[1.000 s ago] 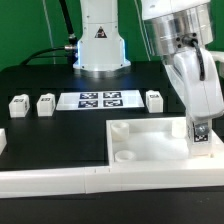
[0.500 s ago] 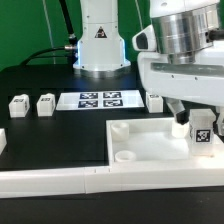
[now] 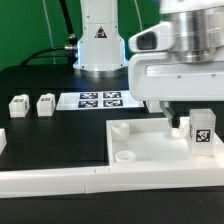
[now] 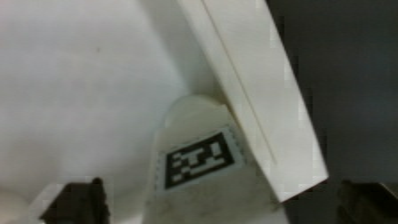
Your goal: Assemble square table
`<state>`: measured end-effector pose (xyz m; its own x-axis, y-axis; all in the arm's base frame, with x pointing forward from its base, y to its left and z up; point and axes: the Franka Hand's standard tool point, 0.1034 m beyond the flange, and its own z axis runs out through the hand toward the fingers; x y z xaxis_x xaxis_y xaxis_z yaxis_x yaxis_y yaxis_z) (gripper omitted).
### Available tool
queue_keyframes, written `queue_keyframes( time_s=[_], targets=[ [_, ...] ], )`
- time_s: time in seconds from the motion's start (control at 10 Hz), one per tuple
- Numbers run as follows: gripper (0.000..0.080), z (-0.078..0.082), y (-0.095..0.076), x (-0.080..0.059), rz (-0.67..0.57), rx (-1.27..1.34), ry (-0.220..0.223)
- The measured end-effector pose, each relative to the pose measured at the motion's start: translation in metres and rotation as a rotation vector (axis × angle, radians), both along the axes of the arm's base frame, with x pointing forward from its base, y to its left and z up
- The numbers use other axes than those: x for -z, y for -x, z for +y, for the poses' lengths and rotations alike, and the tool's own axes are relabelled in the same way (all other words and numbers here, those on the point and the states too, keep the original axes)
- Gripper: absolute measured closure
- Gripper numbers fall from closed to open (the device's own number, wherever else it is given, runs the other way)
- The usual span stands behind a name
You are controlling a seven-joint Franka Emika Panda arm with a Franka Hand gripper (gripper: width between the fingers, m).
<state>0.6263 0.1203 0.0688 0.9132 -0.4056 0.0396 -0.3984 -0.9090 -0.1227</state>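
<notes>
The white square tabletop lies rim up at the front of the exterior view, with round corner sockets. A white tagged leg block stands upright in its near right corner. It also shows in the wrist view, next to the top's raised rim. My gripper hangs over this leg, its dark fingers wide apart on either side with gaps to the leg. Two more leg blocks stand at the exterior view's left.
The marker board lies behind the tabletop. The long white barrier wall runs along the front. Another white piece sits at the exterior view's left edge. The arm's base stands at the back.
The hand has turned about the leg and now sits broadside above it, covering the leg block behind the top. The corner leg has stayed in place.
</notes>
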Motion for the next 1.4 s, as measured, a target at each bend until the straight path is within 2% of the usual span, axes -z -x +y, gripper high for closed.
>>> queue_keyframes(
  time_s=[0.1, 0.2, 0.3, 0.4, 0.5, 0.6, 0.8, 1.0, 1.3, 1.4],
  targets=[
    [0.0151, -0.0036, -0.0027, 0.0006, -0.016, -0.143, 0.011],
    [0.0151, -0.0064, -0.0047, -0.0006, -0.022, -0.113, 0.008],
    [0.0248, -0.0058, -0.0042, 0.0001, -0.02, -0.11, 0.008],
    [0.0384, -0.0057, -0.0041, 0.0002, -0.017, -0.08, 0.005],
    [0.0384, -0.0052, -0.004, 0.0003, -0.008, 0.016, -0.005],
    [0.0509, -0.0057, -0.0038, 0.0005, -0.001, 0.081, -0.011],
    [0.0509, -0.006, -0.0035, 0.0009, 0.013, 0.214, -0.023],
    [0.0509, -0.007, -0.0035, -0.0006, 0.061, 0.48, -0.045],
    [0.0509, -0.0058, -0.004, -0.0046, 0.189, 1.09, -0.149],
    [0.0509, -0.0064, -0.0034, -0.0027, 0.208, 1.193, -0.171]
  ],
)
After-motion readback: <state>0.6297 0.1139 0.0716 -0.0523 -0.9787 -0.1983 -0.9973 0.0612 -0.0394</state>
